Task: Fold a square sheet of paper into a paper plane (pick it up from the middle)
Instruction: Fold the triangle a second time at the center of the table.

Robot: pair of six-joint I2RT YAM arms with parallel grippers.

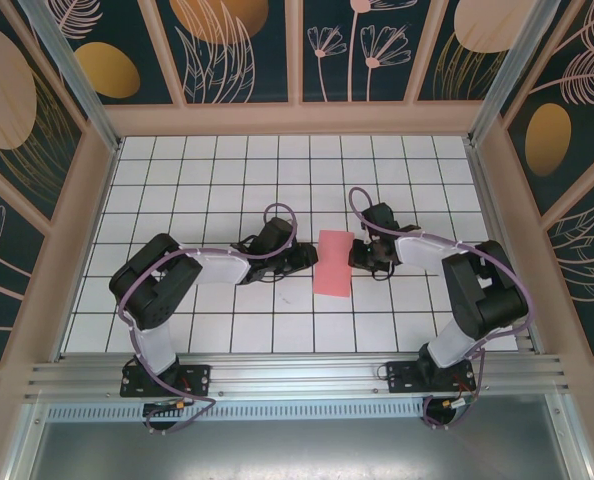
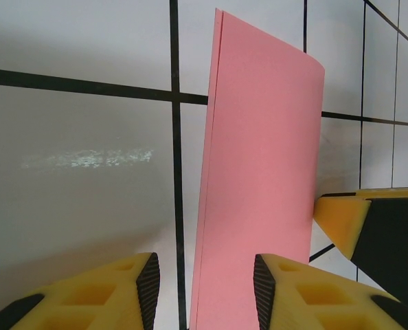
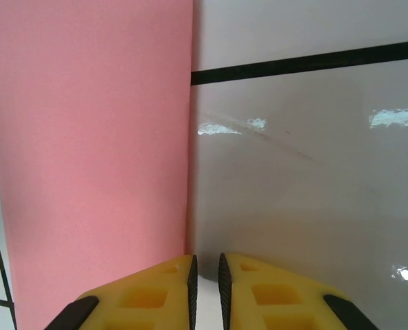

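1. Nearest the left wrist camera, the left tool (image 2: 205, 275) is seen with its jaws moderately apart and not clamped on anything; its yellow fingers (image 2: 87, 295) are cut off by the lower frame edge.
2. The pink sheet of paper (image 2: 259, 172) is seen running up from between those jaws. Two layers can be made out along its left edge, and its near end is hidden below the frame.
3. The right tool (image 3: 205, 275) is seen narrowed to a thin slit, set right at the sheet's edge; whether that edge is caught cannot be told.
4. In the left wrist view, one yellow finger of the right tool is seen at the sheet's far side, seemingly touching it.
5. From above, the sheet is found near the middle of the white gridded table (image 1: 207, 170), between the left arm (image 1: 167, 280) and the right arm (image 1: 477, 290); both tools' fingertips are masked there by dark wrist housings.
6. Whether the sheet lies flat or is slightly raised cannot be told.
7. The table is enclosed by patterned wall panels (image 1: 237, 50), and the arm bases are carried on an aluminium rail (image 1: 297, 375).
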